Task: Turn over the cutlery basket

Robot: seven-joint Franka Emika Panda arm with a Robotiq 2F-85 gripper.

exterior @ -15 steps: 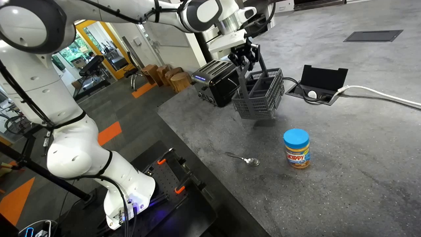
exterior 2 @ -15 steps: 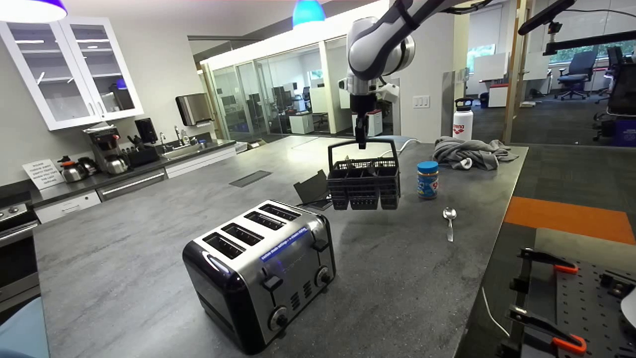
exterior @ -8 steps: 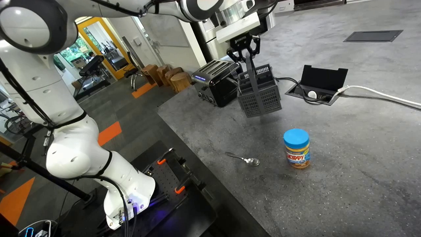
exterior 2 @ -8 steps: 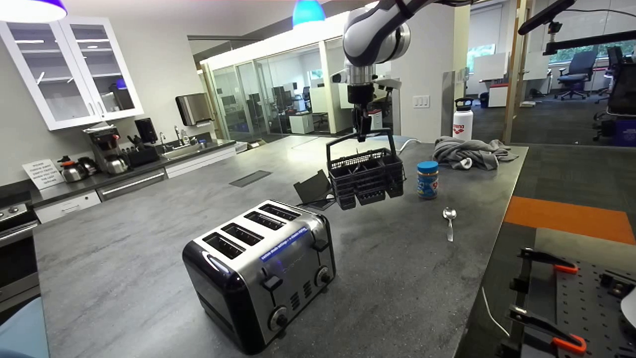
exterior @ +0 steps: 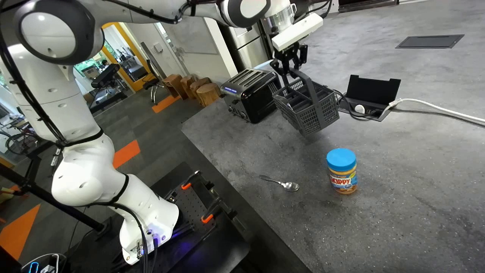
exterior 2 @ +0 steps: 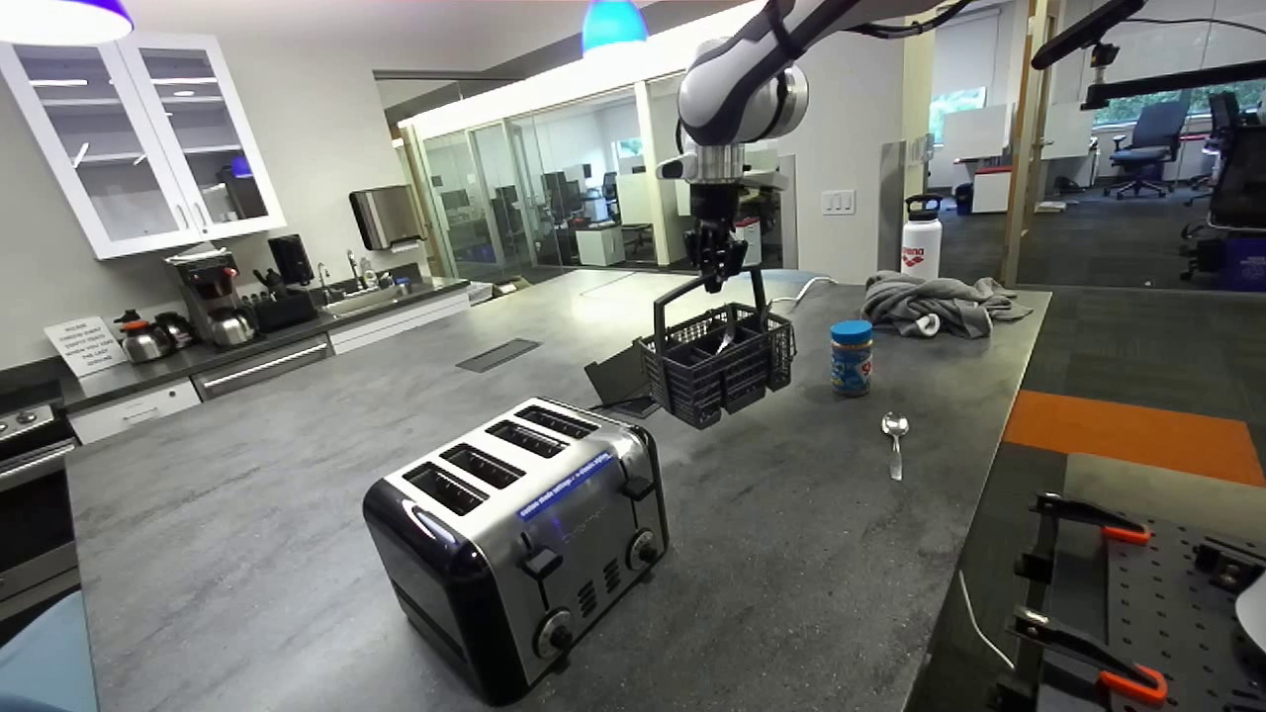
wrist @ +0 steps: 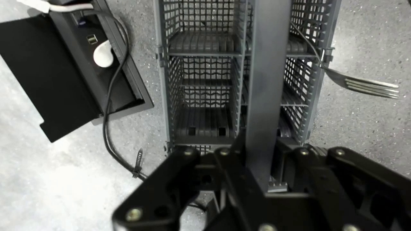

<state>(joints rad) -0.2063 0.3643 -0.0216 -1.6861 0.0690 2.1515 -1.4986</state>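
The cutlery basket point(exterior: 325, 110) is dark grey with slatted sides, compartments and a raised handle. It hangs above the counter, tilted, with its open top still facing upward; it also shows in an exterior view point(exterior 2: 682, 381) and in the wrist view point(wrist: 208, 48). My gripper point(exterior: 290, 74) is shut on the handle's top bar point(wrist: 265, 80), also seen in an exterior view point(exterior 2: 718, 275). The fingertips point(wrist: 260, 142) are partly hidden behind the handle in the wrist view. A fork point(wrist: 362, 83) sticks out over one side of the basket.
A toaster point(exterior: 252, 94) stands close behind the basket. An open socket box point(exterior: 373, 91) with cables lies beside it. A blue-lidded jar point(exterior: 342, 176) and a spoon point(exterior: 290, 186) are on the counter nearer the camera. A grey cloth point(exterior 2: 940, 305) lies near the counter's edge.
My wrist has turned, and the basket has turned with it about the vertical. The basket has gone from nearly level to tilted, and has shifted a little toward the socket box. The grip stays on the handle.
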